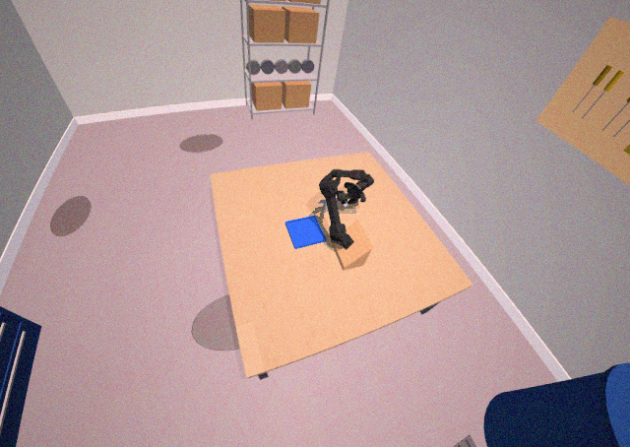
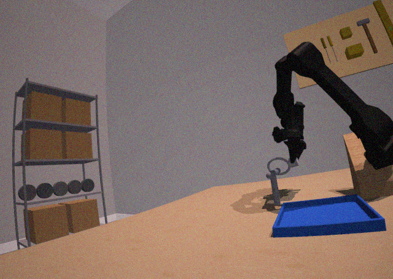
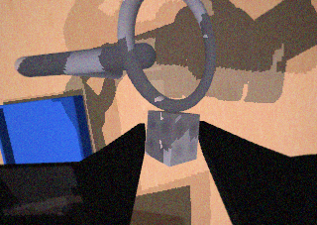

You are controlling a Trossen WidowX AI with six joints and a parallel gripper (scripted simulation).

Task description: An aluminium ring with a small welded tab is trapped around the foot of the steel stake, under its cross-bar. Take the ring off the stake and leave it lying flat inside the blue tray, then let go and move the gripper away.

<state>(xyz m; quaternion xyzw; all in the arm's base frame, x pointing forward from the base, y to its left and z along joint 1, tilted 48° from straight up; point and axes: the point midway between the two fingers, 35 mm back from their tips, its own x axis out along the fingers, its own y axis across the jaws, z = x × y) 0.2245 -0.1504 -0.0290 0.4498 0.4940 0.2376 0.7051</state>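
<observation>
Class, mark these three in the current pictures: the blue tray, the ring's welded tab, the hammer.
Blue tray (image 1: 305, 231) (image 2: 328, 216) (image 3: 40, 131): top, exterior, wrist; inner floor.
Welded tab (image 2: 295, 164) (image 3: 172, 139): exterior, wrist; exposed side.
Hammer (image 2: 369, 37): exterior; handle.

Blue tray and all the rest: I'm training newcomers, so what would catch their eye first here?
Probably the bright blue tray, lying on the wooden table. Next, the black arm arching above the table, its claw gripping the tab of a grey ring.
</observation>
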